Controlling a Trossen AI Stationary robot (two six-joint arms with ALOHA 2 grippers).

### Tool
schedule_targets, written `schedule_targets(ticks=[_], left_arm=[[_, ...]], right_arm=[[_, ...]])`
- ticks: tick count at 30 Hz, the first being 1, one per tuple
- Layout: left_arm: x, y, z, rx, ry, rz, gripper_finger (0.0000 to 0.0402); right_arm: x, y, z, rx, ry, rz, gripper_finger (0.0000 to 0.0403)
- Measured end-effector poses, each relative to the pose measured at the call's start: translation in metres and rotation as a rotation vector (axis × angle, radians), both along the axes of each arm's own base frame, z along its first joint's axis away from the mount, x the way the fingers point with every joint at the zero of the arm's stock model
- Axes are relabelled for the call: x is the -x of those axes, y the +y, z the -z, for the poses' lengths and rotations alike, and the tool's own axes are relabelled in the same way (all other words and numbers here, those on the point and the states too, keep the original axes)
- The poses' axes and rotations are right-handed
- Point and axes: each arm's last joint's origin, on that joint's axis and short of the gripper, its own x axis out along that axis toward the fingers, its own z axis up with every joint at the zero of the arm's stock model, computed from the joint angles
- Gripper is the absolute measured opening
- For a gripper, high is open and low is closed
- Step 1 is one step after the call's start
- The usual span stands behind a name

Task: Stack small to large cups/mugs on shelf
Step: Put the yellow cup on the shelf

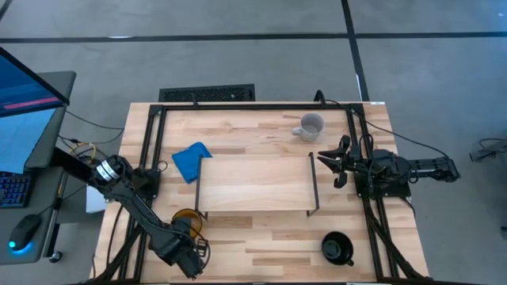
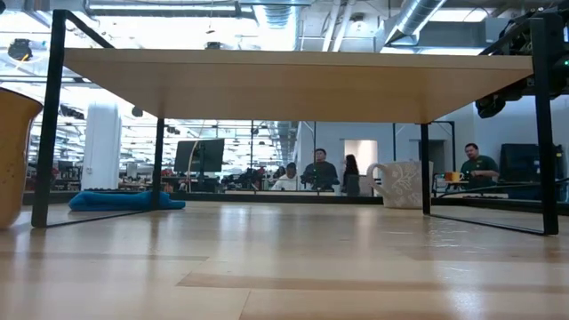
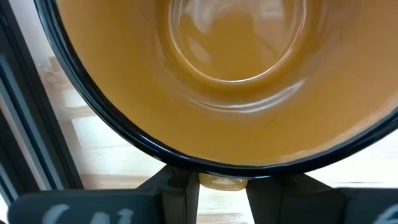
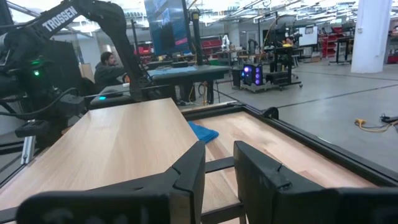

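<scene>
The yellow-orange mug (image 1: 188, 219) with a black rim stands near the table's front left, just in front of the shelf's left leg; it fills the left wrist view (image 3: 236, 81) and shows at the low view's left edge (image 2: 13, 156). My left gripper (image 1: 188, 233) is at its near side, shut on its handle. The light-wood shelf (image 1: 253, 184) stands mid-table on black wire legs. The grey-white mug (image 1: 310, 127) stands upright behind it, the black mug (image 1: 337, 248) at the front right. My right gripper (image 1: 334, 168) is open and empty, level with the shelf's right end. My left gripper has the yellow-orange mug's handle (image 3: 222, 182) between its two fingers (image 3: 177, 190), just below the black rim. The fingers come from above and from the table's near side, looking down into the mug. In the low view the mug's base seems to be on the tabletop.
A blue cloth (image 1: 191, 161) lies at the shelf's far left corner. Black frame rails (image 1: 150, 150) run along the table's left, right and far sides. People sit at desks in the room beyond the table (image 2: 320, 169).
</scene>
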Motion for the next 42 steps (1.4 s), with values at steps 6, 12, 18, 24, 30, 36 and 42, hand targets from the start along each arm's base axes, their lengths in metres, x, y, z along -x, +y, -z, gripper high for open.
schedule_targets(ticks=[6, 12, 18, 24, 30, 36, 42], left_arm=[[0.002, -0.003, -0.01, -0.005, 0.021, 0.007, 0.0082], [0.008, -0.007, -0.034, -0.024, 0.081, 0.017, 0.0082], [0.01, -0.007, -0.055, -0.048, 0.111, 0.019, 0.0082], [0.013, -0.004, -0.07, -0.079, 0.137, 0.016, 0.0082], [0.012, -0.007, -0.078, -0.06, 0.121, 0.02, 0.0082], [0.013, -0.007, -0.078, -0.06, 0.127, 0.012, 0.0082], [0.012, -0.009, -0.084, -0.079, 0.063, 0.035, 0.0082]], right_arm=[[0.0, 0.0, 0.0, 0.0, 0.0, 0.0, 0.0107], [0.0, 0.0, 0.0, 0.0, 0.0, 0.0, 0.0107], [0.0, 0.0, 0.0, 0.0, 0.0, 0.0, 0.0107], [0.0, 0.0, 0.0, 0.0, 0.0, 0.0, 0.0107], [0.0, 0.0, 0.0, 0.0, 0.0, 0.0, 0.0107], [0.0, 0.0, 0.0, 0.0, 0.0, 0.0, 0.0107], [0.0, 0.0, 0.0, 0.0, 0.0, 0.0, 0.0107]])
